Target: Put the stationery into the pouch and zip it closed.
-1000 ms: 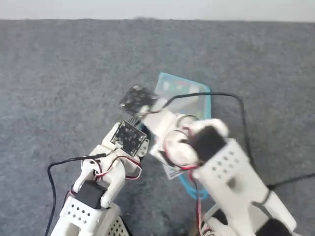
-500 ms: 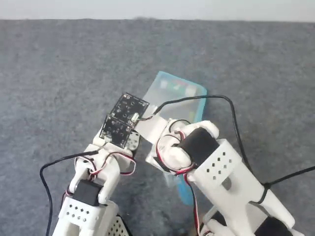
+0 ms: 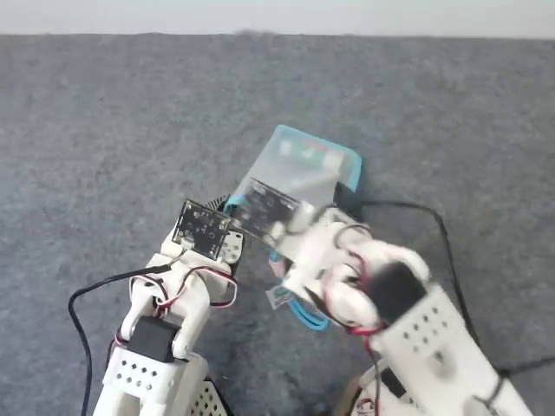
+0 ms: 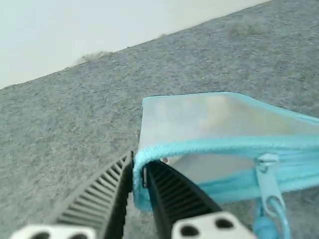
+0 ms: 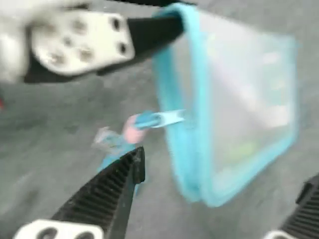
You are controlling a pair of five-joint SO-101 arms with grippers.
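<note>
**At the pouch's zip corner: one arm anchors, the other has to catch the pull**

Down at 7 o'clock in the high view the left arm comes in, and the left pincer [image 4: 138, 168] is clamped tight on the end corner of the pouch [image 4: 219, 119], right on the blue zip tape. From 5 o'clock the right arm hangs over the same edge. The right pincer [image 5: 224, 172] is spread wide with nothing in it, and the zip pull [image 5: 159, 118] is just beside one jaw. The pouch itself sits on the grey bench [image 3: 104, 130], a bit past centre toward 12 o'clock. Some coloured bits show through its clear side, but they're too blurry to name, so I can't swear all the stationery is in. Can't tell how far the zip is run, either.

My read is that this is the zipping step. To do it well:

- The right pincer should close on the tab itself, not the blue loop [image 3: 305, 314] trailing near it.
- Then it should drag straight along the teeth, low and level, not upward.
- The left one needs a firm hold so the tape stays taut. A soft pouch will probably buckle and jam the slider if it goes slack.
</note>
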